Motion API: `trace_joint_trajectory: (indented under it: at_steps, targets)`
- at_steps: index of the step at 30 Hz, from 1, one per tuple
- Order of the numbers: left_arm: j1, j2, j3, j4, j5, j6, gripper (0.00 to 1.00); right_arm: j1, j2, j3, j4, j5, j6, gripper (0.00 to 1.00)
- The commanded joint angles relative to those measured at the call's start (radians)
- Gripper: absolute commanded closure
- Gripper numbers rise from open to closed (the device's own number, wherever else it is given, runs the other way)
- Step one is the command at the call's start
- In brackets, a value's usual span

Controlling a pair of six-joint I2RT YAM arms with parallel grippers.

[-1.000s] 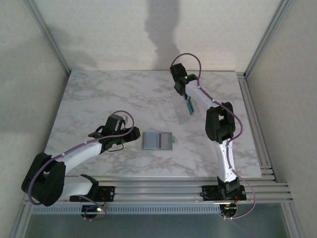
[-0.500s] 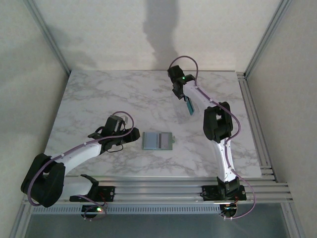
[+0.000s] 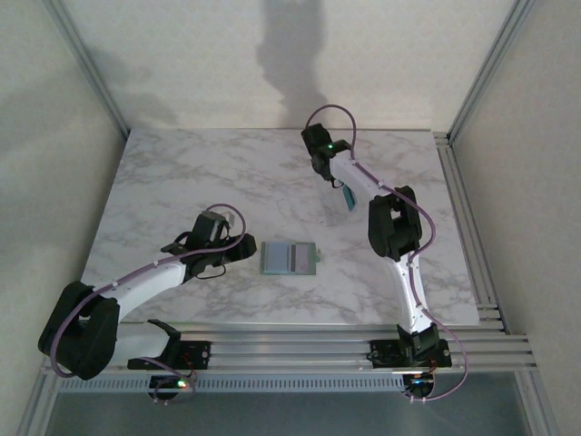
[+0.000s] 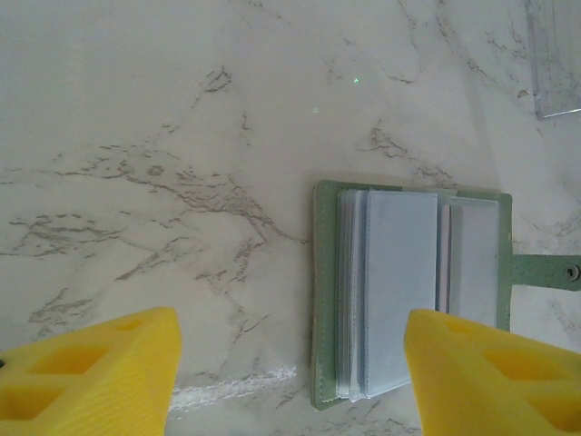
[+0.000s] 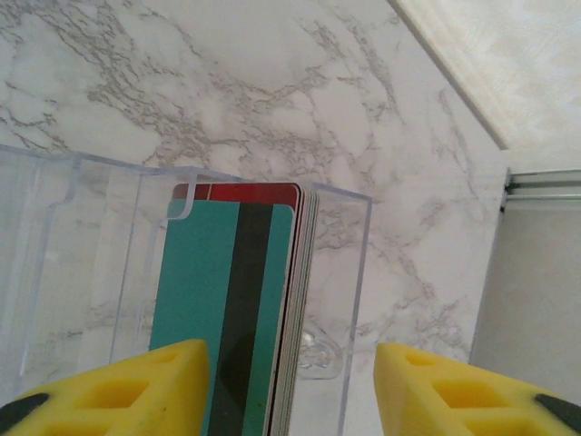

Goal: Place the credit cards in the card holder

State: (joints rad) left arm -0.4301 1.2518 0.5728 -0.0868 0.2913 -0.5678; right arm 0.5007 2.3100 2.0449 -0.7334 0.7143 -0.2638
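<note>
Step in hand: fetching a card, none loaded yet as far as we can see. The credit cards (image 5: 231, 300) stand as a stack in a clear box (image 5: 82, 236) on the far right part of the table (image 3: 182, 173), teal one in front, red edge behind. The right gripper (image 5: 290, 386) hovers at the box, jaws apart, holding nothing, with the stack running down between them. The card holder (image 4: 408, 291) lies open and flat near the table's front middle, well apart from the box, pockets up, strap out to one side. The left gripper (image 4: 290, 377) hangs just beside it, jaws wide, empty. Next, we judge, the right gripper has to pinch one card only and lift it clear of the box wall; the cards sit tight together, so grabbing several is the risk. The left gripper looks placed to steady the holder.
</note>
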Motion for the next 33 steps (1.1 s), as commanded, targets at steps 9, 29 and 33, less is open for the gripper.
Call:
trace_joint_trajectory:
  at_steps: [9,29,33]
  targets:
    - [0.007,-0.005,-0.007,0.015,0.017,0.017,0.35,0.018,0.005,-0.015,0.031,0.107,-0.041,0.63]
    - [0.007,0.011,0.006,0.000,0.016,0.048,0.35,0.027,0.027,0.036,-0.030,0.097,-0.029,0.90]
    - [0.007,0.012,0.016,-0.015,0.011,0.061,0.35,0.028,0.022,0.054,-0.061,0.050,0.007,0.93]
